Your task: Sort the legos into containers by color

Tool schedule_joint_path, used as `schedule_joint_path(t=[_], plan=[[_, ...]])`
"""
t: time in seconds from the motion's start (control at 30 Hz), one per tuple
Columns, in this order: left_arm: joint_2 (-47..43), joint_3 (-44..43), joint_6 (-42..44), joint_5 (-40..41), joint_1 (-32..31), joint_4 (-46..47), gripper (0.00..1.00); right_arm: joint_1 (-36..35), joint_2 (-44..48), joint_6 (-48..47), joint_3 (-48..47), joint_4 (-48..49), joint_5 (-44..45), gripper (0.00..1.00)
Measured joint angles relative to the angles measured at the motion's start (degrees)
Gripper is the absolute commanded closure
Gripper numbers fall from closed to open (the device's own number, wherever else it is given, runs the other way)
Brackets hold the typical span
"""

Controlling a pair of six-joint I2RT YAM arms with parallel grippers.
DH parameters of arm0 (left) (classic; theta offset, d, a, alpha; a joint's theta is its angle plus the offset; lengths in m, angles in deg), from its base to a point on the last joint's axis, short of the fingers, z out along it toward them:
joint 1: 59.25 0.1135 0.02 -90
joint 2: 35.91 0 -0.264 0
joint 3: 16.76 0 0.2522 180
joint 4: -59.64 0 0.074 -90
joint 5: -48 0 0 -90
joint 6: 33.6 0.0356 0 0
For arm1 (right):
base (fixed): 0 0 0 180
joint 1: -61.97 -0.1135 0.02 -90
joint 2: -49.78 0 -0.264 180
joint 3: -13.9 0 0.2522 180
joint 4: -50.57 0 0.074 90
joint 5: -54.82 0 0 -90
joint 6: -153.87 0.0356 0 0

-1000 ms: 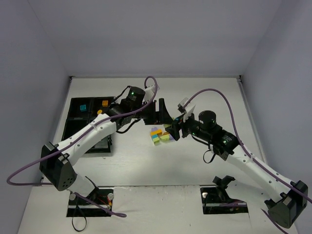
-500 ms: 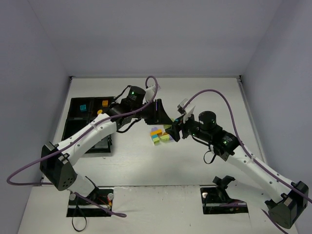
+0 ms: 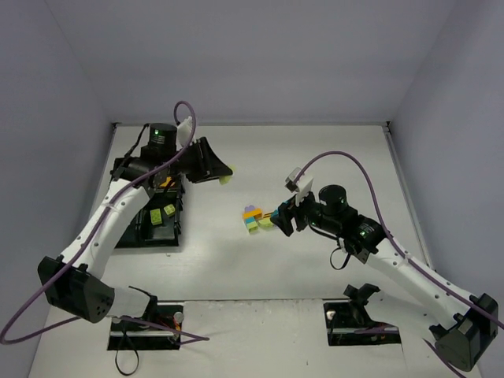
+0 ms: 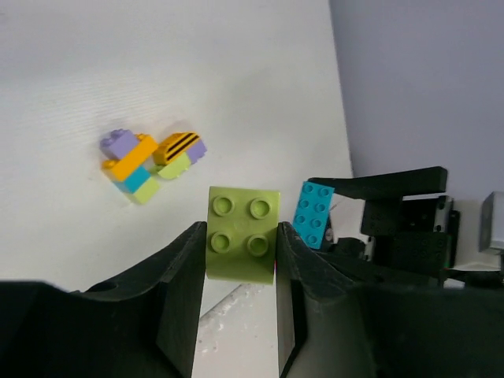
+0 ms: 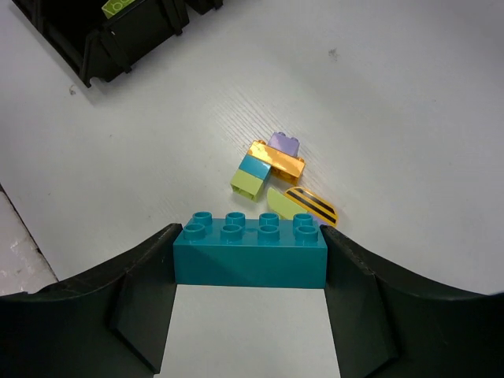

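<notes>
My left gripper (image 3: 224, 175) is shut on a lime-green 2x2 lego (image 4: 242, 234) and hangs just right of the black containers tray (image 3: 132, 236). Pinched between the jaws of my right gripper (image 3: 282, 219) is a teal 2x4 lego (image 5: 250, 252); it is held end to end, just right of the loose pile. That pile (image 3: 256, 219) lies mid-table: a purple, orange, teal and lime stack (image 5: 266, 164) beside a lime piece with a striped orange cap (image 5: 303, 205). Two lime bricks (image 3: 162, 213) sit in a near compartment of the tray. My left arm hides part of the tray.
The tray's corner (image 5: 102, 55) shows at the top left of the right wrist view with a lime brick (image 5: 118, 7) inside. Black base mounts (image 3: 362, 315) sit at the near table edge. Grey walls close in the table on three sides.
My left gripper closed on the lime lego at my right gripper, pulled it off the teal lego and swung left toward the tray. My right gripper kept the teal lego and shifted slightly.
</notes>
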Motion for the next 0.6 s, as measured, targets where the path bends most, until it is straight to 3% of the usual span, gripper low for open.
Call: schedule_joint_path(t=[0.17,0.43,0.57,0.6], plan=[[-2.6,0.1,4.7,7.7,2.8,-6.7,0.98,0.0,-0.9,-0.1,0.0,0.0,0.0,0.99],[-3.9,9.2,11.1,31.7,11.5,-10.7,0.95,0.0,-3.2,-0.2,0.0,-0.1,0.0,0.99],[-1.8,15.4,13.0,36.5,14.5,-9.3,0.79,0.0,-3.2,-0.2,0.0,-0.1,-0.1,0.99],[-0.9,16.2,13.3,37.1,15.0,-8.9,0.71,0.0,-3.2,-0.2,0.0,-0.1,-0.2,0.99]])
